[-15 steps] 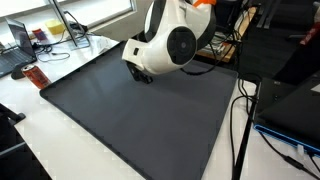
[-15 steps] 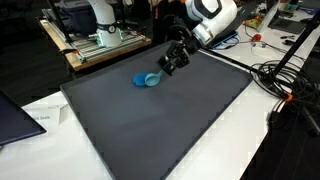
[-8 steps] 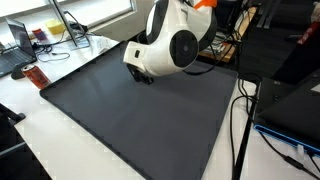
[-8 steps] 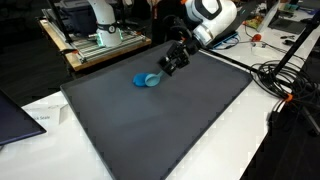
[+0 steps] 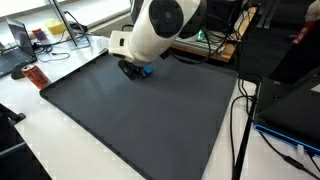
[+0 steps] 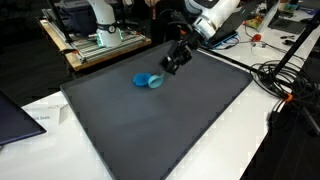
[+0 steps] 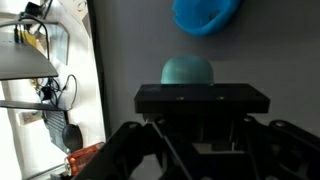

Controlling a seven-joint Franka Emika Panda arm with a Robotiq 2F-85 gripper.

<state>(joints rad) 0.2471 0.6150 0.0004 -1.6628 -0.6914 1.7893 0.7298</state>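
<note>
Finding: my end effector [image 6: 172,66] hangs above the dark mat [image 6: 150,130] that covers the tabletop [image 6: 275,150]. It is near the blue cup [image 6: 152,80] but apart from it, with no contact seen. I cannot tell whether it is spread or pressed together, because its own body blocks the fingers in the wrist view. The cup rests on the mat, close to one edge. The wrist view shows a teal dome [image 7: 187,70] in line between me and the cup. I judge my tilt is set to keep both pieces ahead.

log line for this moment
pincer: low over dark mat, close to blue cup | open or shut: unclear | teal dome: beside blue cup
</note>
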